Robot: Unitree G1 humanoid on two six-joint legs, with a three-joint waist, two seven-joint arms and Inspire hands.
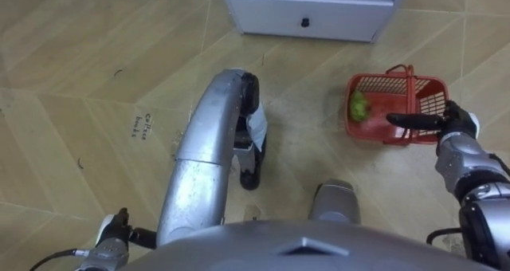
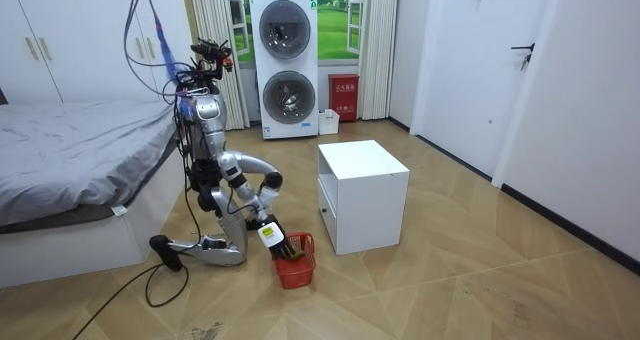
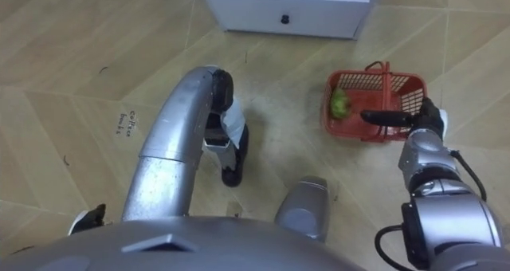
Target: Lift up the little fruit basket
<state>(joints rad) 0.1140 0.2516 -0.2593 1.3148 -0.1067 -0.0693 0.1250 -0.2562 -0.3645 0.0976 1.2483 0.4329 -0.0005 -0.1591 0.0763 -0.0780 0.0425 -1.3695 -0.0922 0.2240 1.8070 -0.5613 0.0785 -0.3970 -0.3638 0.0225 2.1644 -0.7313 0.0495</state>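
The right hand (image 1: 451, 124) reaches flat over the fruit basket (image 1: 373, 77), fingers straight by its handle (image 1: 411, 88); curling short could knock the rim and spill the green fruit (image 1: 358, 105)

One basket (image 1: 381, 83), one green fruit (image 1: 358, 105), one cabinet (image 1: 311, 12), two washers (image 2: 288, 68).

Robot kneeling low, torso upright in room view. Right arm enters from right, elbow bent, forearm angled forward and down, wrist roughly in line with forearm. Right robot hand (image 1: 453, 125) at right of scene, fingers (image 1: 410, 120) straight, held together, pointing left; nothing curled. Left arm down at side, drawn back. Left robot hand (image 1: 111, 237) at near left, low beside raised thigh, partly hidden by it.
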